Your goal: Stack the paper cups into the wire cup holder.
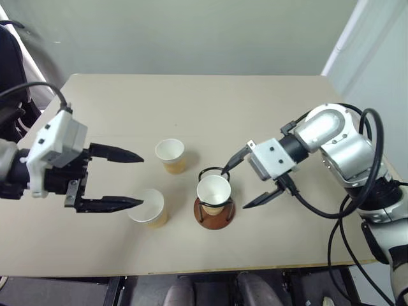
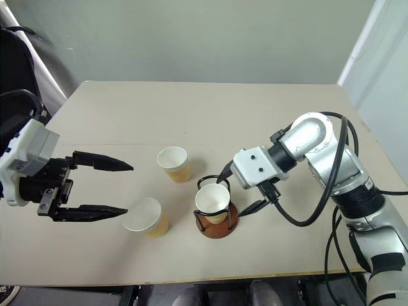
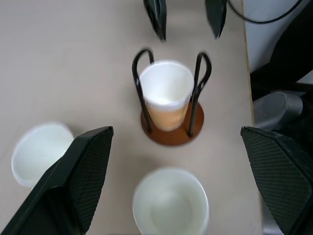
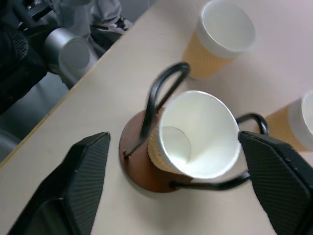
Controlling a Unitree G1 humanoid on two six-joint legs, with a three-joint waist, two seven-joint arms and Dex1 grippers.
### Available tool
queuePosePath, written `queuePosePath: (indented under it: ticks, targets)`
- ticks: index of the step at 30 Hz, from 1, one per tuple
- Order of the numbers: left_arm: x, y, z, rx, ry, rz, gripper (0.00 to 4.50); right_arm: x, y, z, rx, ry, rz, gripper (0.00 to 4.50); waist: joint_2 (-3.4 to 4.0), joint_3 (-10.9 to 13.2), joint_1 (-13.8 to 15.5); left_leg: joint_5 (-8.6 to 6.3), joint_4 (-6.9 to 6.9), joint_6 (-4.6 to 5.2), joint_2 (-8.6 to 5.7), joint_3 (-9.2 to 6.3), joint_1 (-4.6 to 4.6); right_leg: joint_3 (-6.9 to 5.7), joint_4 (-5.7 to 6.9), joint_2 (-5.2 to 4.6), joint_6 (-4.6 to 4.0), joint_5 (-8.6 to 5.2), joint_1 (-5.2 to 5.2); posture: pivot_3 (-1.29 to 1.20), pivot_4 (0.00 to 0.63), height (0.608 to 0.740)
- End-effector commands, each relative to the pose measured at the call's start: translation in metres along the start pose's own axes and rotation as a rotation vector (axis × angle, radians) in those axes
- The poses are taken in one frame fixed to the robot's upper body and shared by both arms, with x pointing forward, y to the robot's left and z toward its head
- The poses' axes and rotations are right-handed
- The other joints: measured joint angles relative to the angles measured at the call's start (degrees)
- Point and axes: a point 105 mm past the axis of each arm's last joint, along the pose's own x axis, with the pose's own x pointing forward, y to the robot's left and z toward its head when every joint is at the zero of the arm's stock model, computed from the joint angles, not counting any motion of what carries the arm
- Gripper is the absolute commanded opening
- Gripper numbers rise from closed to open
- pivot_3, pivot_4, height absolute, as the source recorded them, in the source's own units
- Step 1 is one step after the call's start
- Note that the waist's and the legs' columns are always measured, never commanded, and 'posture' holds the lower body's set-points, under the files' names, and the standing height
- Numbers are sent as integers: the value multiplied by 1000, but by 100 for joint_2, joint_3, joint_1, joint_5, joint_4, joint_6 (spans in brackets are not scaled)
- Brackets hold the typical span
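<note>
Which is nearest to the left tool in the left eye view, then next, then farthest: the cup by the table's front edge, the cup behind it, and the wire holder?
1. Front cup, at the left tool's lower fingertip.
2. Rear cup, just beyond the upper fingertip.
3. Wire holder, farther right, holding the third cup.

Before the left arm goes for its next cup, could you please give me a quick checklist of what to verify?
1. First cup sits in the wire holder: ok, though it leans a little between the loops.
2. Right gripper has let go of that cup: ok, fingers open on either side of it.
3. Left gripper open and empty: ok.
4. Near cup upright beside the left gripper's lower finger: ok.
5. Far cup upright on the table: ok.
6. Right gripper clear of the holder: not ok.
</note>
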Motion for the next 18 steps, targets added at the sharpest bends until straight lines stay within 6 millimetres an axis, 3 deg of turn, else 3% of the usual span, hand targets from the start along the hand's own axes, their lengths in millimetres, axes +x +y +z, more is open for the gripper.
queuePosePath:
  ticks: [1,3,5,7,13,18]
  targets:
    - [-6,-3,9,44,2,12,4500,-66,-11,26,110,-177,-171,4049,0,0,43,1,0,-1,-1,-1,-3,0,-1,0,0,0,0,0,150,740]
    - [-7,-3,7,44,18,6,4500,-107,-1,31,259,-307,-238,4049,-2,-1,97,2,-1,-4,-3,-1,-5,1,-7,-1,-9,-6,3,0,150,740]
    - [-4,-5,4,45,40,-26,4500,-140,23,28,348,-387,-306,4049,-7,-4,178,8,-8,-16,-6,-2,-6,2,-13,-1,-30,-22,9,0,150,740]
    - [0,-8,-2,50,72,-65,4500,-155,39,26,406,-418,-352,4049,-19,-11,198,18,-10,-65,-10,-5,7,6,-13,-2,-28,-45,30,0,150,740]
    - [16,-12,-32,108,237,-150,4500,-150,70,13,522,-441,-413,4049,-17,-9,46,-24,-25,-57,-13,10,57,28,7,9,-11,-67,52,0,150,740]
    - [26,-17,-37,155,259,-193,4500,-141,82,16,547,-469,-466,4049,-14,-7,26,-53,-19,-18,-11,8,83,32,11,33,-11,-67,69,0,150,740]
